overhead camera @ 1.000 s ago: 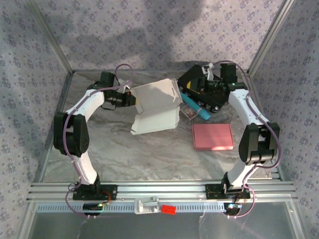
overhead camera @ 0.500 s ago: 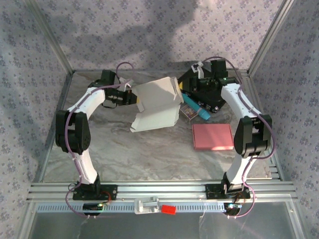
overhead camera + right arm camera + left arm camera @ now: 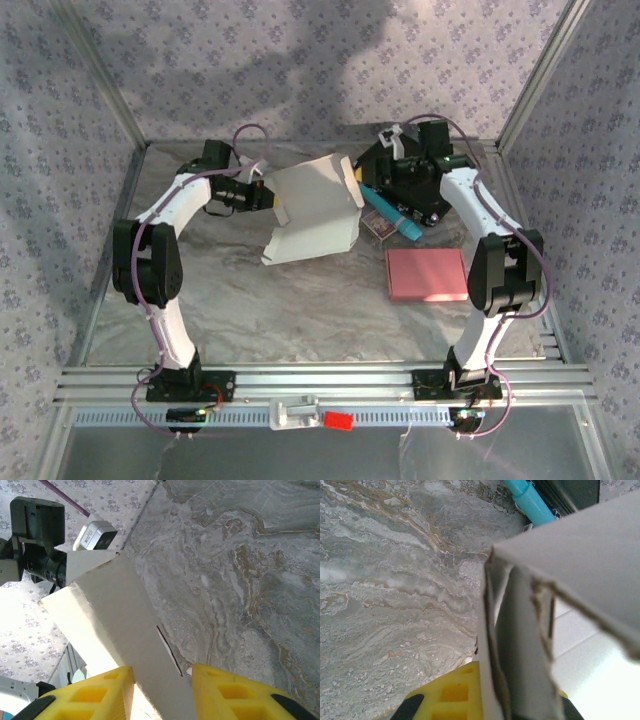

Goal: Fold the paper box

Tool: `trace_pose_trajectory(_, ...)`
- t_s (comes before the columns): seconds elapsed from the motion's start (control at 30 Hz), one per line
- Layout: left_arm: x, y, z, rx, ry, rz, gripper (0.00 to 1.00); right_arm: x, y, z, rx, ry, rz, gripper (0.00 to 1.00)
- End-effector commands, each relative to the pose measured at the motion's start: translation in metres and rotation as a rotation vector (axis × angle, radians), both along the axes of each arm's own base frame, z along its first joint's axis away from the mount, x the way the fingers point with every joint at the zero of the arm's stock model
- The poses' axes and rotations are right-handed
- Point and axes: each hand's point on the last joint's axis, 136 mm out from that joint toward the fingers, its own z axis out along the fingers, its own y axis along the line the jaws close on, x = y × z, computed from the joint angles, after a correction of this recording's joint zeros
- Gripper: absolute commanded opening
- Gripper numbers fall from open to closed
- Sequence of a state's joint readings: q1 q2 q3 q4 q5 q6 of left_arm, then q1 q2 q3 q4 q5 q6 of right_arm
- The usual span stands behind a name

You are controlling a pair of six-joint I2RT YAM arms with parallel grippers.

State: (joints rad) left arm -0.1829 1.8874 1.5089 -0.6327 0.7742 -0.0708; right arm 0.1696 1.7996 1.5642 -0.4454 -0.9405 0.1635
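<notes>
The white paper box (image 3: 312, 210) stands half-raised at the middle of the table, its upper panel tilted up. My left gripper (image 3: 272, 197) is shut on the box's left edge. In the left wrist view, doubled cardboard layers (image 3: 520, 630) rise from between the yellow fingers (image 3: 445, 695). My right gripper (image 3: 358, 172) is at the box's upper right corner. In the right wrist view its jaws (image 3: 162, 690) stand open astride a slotted flap (image 3: 125, 625), with a small gap at the right finger (image 3: 235, 690).
A pink pad (image 3: 427, 274) lies flat at the right. A teal marker (image 3: 390, 215), a small purple packet (image 3: 377, 226) and a black case (image 3: 410, 190) sit just right of the box, under the right arm. Metal frame posts and patterned walls enclose the table.
The right gripper has moved left and back onto the box's upper right corner, and its jaws have widened a little. The left gripper has kept its hold; the box has tilted slightly.
</notes>
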Motion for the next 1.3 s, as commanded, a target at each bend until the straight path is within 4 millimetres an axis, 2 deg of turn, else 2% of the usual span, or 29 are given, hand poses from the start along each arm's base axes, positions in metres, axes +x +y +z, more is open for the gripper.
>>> trace_pose_trajectory(0.0, 0.002, -0.004, 0.009, -0.031, -0.014, -0.031, 0.00, -0.007, 0.005, 0.021, 0.015, -0.052, 0.037, 0.37)
trace_pose_trajectory(0.27, 0.002, -0.003, 0.010, -0.024, -0.012, -0.031, 0.00, -0.008, 0.014, 0.020, -0.006, -0.063, 0.054, 0.37)
trace_pose_trajectory(0.5, 0.003, -0.003, 0.010, -0.024, -0.015, -0.032, 0.00, -0.011, 0.008, 0.035, -0.016, -0.102, 0.030, 0.37)
trace_pose_trajectory(0.7, 0.002, -0.004, 0.011, -0.028, -0.013, -0.035, 0.00, -0.009, -0.004, 0.034, -0.009, -0.104, -0.003, 0.38)
trace_pose_trajectory(0.87, 0.002, -0.004, 0.011, -0.028, -0.014, -0.036, 0.00, -0.006, -0.007, 0.029, -0.020, -0.098, 0.002, 0.38)
trace_pose_trajectory(1.27, 0.003, -0.005, 0.011, -0.031, -0.014, -0.039, 0.00, -0.011, 0.012, 0.019, -0.057, -0.094, 0.045, 0.38)
